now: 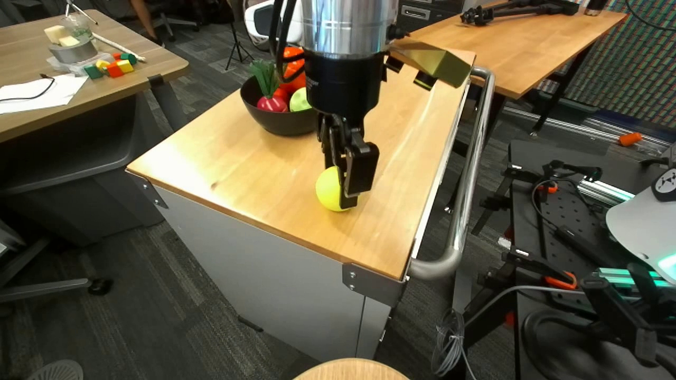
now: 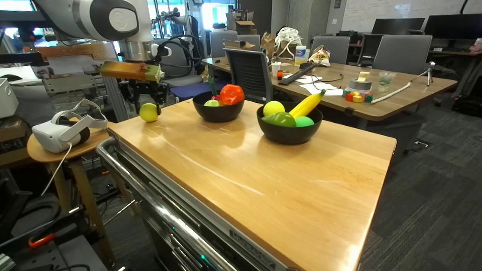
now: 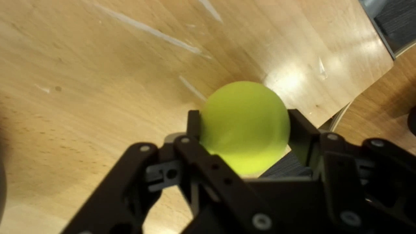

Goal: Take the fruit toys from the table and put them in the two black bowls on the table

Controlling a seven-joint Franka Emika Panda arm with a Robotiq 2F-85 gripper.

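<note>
A yellow-green ball (image 3: 243, 126) fills the space between my gripper's (image 3: 244, 125) fingers, and both pads are closing on its sides. In both exterior views this ball sits low at one corner of the wooden table (image 2: 263, 177); whether it still touches the top I cannot tell. One black bowl (image 2: 218, 114) holds an orange-red tomato-like fruit (image 2: 232, 95), a green fruit (image 2: 212, 103) and a red radish-like piece (image 1: 272, 104). The second black bowl (image 2: 290, 132) holds a banana (image 2: 307, 105), a yellow ball (image 2: 273, 108), a green pear-like piece (image 2: 280, 119) and a green ball (image 2: 304, 121).
A metal rail (image 2: 162, 210) runs along one side of the table. Close to the ball's corner stands a round stool with a white headset (image 2: 62, 130). A brown cluttered desk (image 2: 406, 94) is beyond the bowls.
</note>
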